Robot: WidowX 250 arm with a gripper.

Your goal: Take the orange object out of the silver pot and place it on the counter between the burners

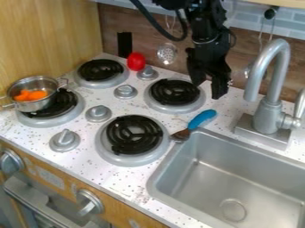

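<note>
Cradling orange pieces [34, 95], the metal pot [44, 106] sits on a burner [64, 104] while the claw [208, 90] hangs, fingers parted!

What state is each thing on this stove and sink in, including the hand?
Hand: open, pointing down
Blue-handled tool: lying down, between a burner and the sink
Pot: upright, uncovered, orange pieces inside
Red object: resting behind a knob
Faucet: upright, spout curved down
Skimmer: hanging by the wall
</note>
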